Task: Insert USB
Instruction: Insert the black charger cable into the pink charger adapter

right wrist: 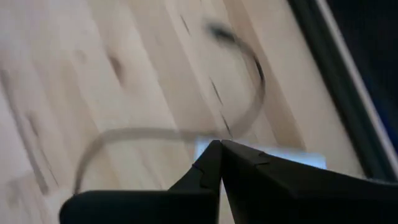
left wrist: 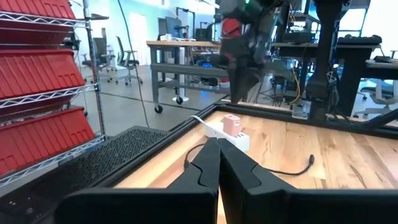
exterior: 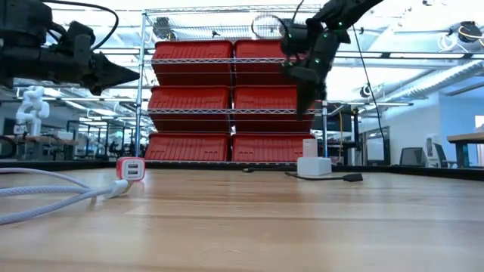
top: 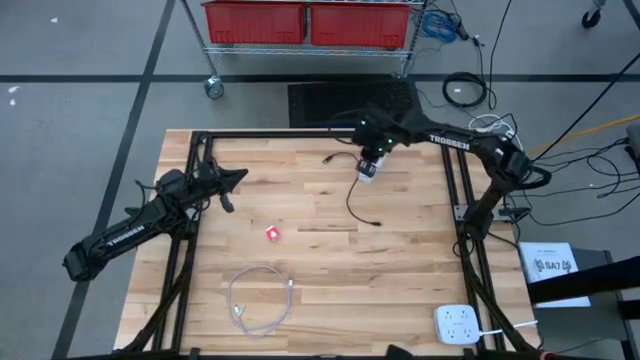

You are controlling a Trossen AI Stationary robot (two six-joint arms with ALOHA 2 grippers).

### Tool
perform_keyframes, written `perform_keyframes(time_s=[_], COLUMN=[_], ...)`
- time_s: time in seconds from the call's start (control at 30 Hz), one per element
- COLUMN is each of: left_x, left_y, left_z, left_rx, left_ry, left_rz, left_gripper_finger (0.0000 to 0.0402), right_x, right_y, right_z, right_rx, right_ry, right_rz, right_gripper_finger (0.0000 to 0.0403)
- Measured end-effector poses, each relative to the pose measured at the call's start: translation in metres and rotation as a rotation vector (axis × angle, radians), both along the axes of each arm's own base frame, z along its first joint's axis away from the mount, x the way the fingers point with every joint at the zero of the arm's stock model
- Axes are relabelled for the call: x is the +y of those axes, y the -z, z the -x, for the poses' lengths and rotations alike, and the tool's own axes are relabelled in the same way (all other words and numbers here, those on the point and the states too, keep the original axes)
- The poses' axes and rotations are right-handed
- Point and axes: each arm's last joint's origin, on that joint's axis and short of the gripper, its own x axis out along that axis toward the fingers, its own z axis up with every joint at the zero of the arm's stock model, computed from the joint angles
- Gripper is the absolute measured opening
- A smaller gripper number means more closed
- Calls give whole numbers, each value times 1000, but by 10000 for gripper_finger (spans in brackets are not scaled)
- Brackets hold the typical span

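A white charger block (top: 367,171) lies at the table's far middle with a small pink piece (left wrist: 232,124) standing on it. A thin black cable (top: 352,203) curls beside it over the wood; one plug end (exterior: 352,178) lies flat on the table. My right gripper (exterior: 303,110) hangs shut above the block, tilted down, clear of it and holding nothing; the right wrist view shows the block (right wrist: 273,155) beyond its tips (right wrist: 219,147). My left gripper (top: 238,178) waits shut at the far left, raised and level.
A red charger (top: 273,233) stands near the table's middle. A coiled white cable (top: 262,301) lies toward the near edge and a white power strip (top: 458,325) at the near right corner. Black frame rails (top: 461,205) run along the table's sides.
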Motion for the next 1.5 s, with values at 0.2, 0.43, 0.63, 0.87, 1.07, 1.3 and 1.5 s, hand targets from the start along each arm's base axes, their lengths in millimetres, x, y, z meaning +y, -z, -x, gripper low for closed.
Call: perform_keyframes(time_s=[0.2, 0.43, 0.63, 0.87, 1.07, 1.3, 1.5], left_x=[2, 5, 6, 7, 7, 7, 9], left_y=[4, 10, 14, 14, 3, -5, -3], left_z=[-3, -6, -8, -9, -10, -11, -13], left_rx=[35, 94, 133, 140, 108, 71, 72], left_ry=[0, -1, 0, -1, 22, 21, 16], left_rz=[24, 58, 63, 70, 64, 117, 187], left_gripper_finger=[3, 4, 4, 4, 4, 4, 4], right_x=[-5, -26, -47, -68, -71, -71, -78], right_y=[28, 79, 107, 126, 130, 120, 97], right_z=[-30, -50, -49, -38, -36, -40, -50], right_rx=[-60, -36, 13, 45, 50, 50, 11], right_ry=[-79, -97, -61, -2, 11, -14, 1], right_rz=[7, 9, 52, 20, 8, 0, 20], right_gripper_finger=[24, 113, 153, 144, 98, 6, 66])
